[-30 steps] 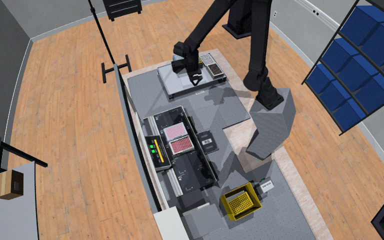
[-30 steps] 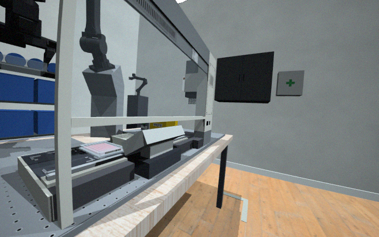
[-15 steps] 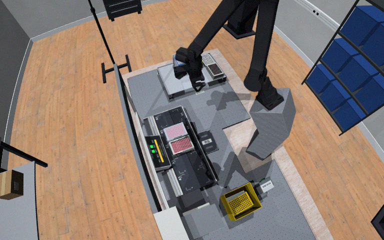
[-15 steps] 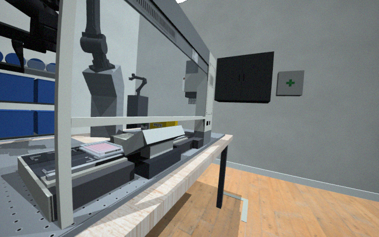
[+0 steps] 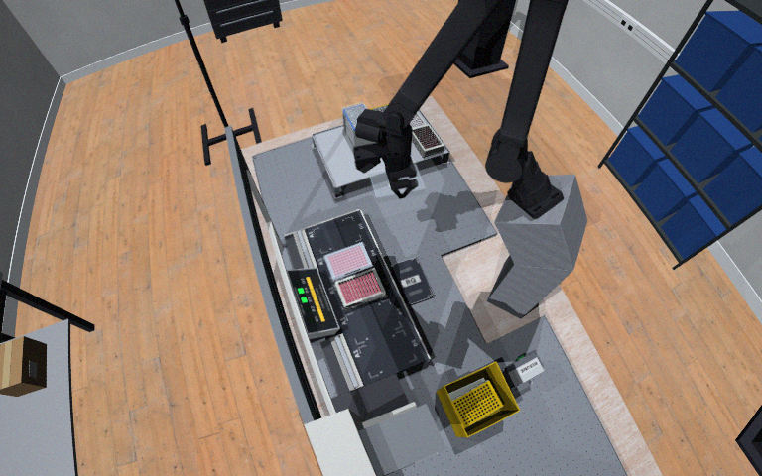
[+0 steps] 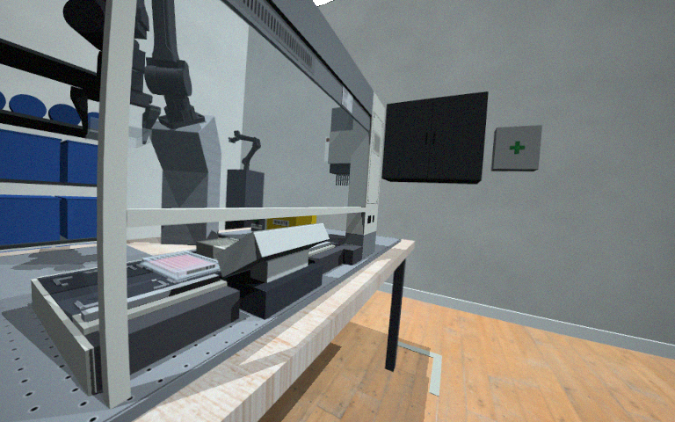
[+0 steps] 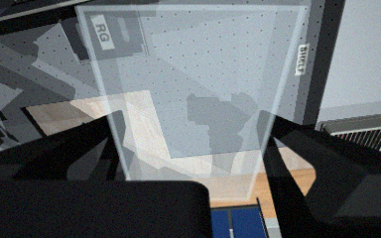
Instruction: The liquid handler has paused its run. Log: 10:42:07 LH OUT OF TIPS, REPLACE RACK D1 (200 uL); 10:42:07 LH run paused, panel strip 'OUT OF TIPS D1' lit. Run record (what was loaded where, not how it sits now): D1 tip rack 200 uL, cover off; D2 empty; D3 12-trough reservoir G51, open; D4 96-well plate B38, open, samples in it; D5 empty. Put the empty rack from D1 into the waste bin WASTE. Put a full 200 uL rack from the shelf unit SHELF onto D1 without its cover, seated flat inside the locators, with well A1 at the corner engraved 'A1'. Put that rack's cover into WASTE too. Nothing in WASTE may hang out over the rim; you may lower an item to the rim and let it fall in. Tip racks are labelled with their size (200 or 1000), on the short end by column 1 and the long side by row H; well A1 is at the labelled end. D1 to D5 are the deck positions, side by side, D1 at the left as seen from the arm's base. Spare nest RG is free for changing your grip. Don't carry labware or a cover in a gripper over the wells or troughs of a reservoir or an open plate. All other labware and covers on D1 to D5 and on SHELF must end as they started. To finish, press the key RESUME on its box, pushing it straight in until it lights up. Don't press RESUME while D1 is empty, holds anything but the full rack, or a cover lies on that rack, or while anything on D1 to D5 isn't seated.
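From the top I hang by the shelf unit (image 5: 336,163) at twelve o'clock of the worktop (image 5: 568,415), and at my wrist my fingers pinch the clear cover (image 7: 198,79), spare nest RG (image 7: 101,31) showing at eleven o'clock.

The rack (image 5: 477,404) lies in the bin (image 5: 446,401), nest RG (image 5: 412,281) beside the deck (image 5: 387,330).

Clear glossy plastic cover (image 7: 198,89), matt black claw (image 7: 190,164), perforated matt metal table (image 5: 562,415), pale wood edging
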### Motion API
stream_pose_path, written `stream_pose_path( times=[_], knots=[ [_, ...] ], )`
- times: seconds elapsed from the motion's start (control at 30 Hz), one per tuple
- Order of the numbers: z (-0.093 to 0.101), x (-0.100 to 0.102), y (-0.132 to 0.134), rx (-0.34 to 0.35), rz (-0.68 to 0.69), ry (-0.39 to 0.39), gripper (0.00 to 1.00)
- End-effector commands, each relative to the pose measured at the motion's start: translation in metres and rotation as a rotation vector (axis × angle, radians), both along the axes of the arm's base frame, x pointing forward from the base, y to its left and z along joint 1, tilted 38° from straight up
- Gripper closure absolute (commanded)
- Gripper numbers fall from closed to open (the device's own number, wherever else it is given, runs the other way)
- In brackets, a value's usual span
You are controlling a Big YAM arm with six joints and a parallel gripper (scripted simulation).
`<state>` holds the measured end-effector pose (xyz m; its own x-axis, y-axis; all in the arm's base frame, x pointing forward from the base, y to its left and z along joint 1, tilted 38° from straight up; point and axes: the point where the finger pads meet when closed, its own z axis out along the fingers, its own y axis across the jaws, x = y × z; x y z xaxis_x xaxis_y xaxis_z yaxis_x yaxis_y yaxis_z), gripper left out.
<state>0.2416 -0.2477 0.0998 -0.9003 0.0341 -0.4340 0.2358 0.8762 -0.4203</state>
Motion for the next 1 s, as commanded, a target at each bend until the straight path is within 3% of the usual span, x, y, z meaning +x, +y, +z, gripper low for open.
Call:
stream_pose_path(
  times=[0.0,0.23,0.43,0.47,0.97],
  knots=[
    [0.007,0.011,0.01,-0.015,-0.023,-0.061,1.0],
    [-0.004,0.013,0.029,-0.013,-0.023,-0.061,1.0],
    [0.0,0.014,0.02,-0.015,-0.041,-0.064,1.0],
    [-0.008,0.013,0.033,-0.015,-0.013,-0.051,1.0],
    [-0.048,0.018,0.091,-0.001,-0.012,-0.031,1.0]
  ],
)
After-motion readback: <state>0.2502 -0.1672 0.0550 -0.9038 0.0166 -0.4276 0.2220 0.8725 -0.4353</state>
